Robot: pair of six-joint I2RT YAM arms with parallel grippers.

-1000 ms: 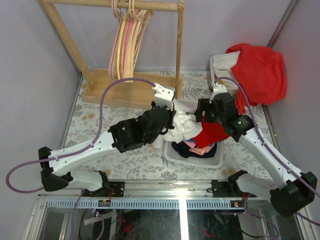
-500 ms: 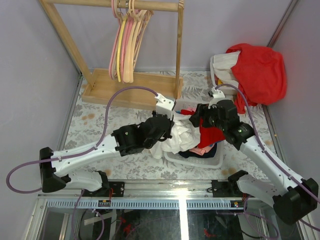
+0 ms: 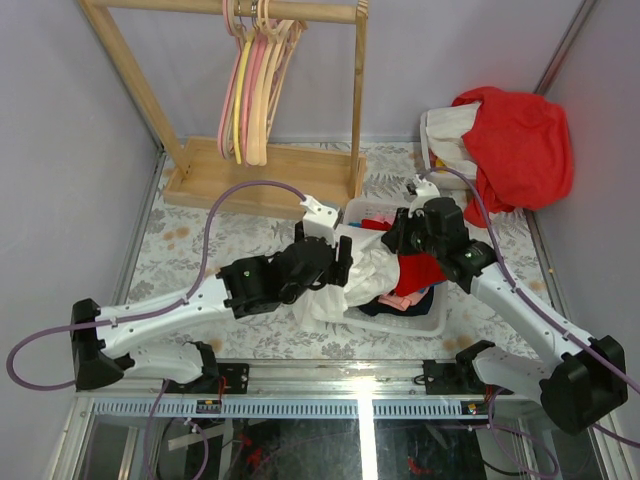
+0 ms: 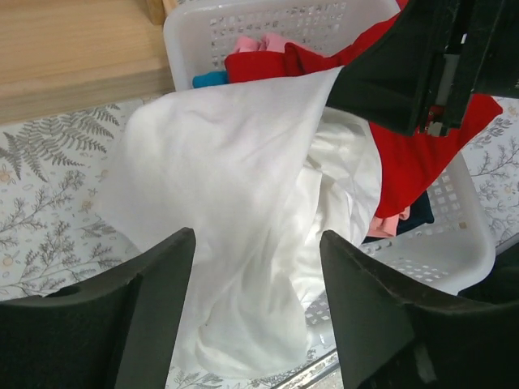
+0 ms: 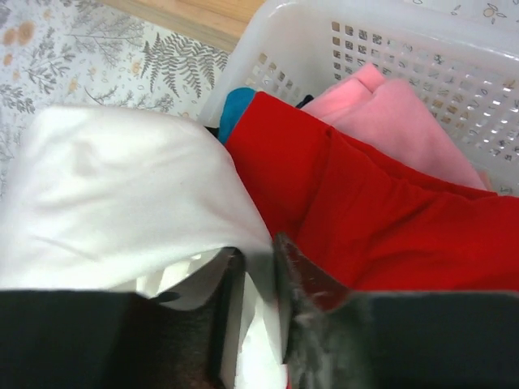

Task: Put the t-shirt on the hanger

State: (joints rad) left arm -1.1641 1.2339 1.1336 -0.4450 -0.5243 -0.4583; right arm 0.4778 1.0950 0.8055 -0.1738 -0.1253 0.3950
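One t-shirt [image 5: 122,186] corner sits pinched in the right gripper [image 5: 255,261].

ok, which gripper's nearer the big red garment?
Right: the right gripper is over the basket, left of the big red garment; left gripper is farther left, at the basket's other edge.

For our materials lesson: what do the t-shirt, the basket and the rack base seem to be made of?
The t-shirt: soft matte fabric, probably cotton; it drapes and creases.
The basket: smooth white plastic, judging by its moulded rows of holes.
The rack base: pale, apparently unpainted wood with faint grain.
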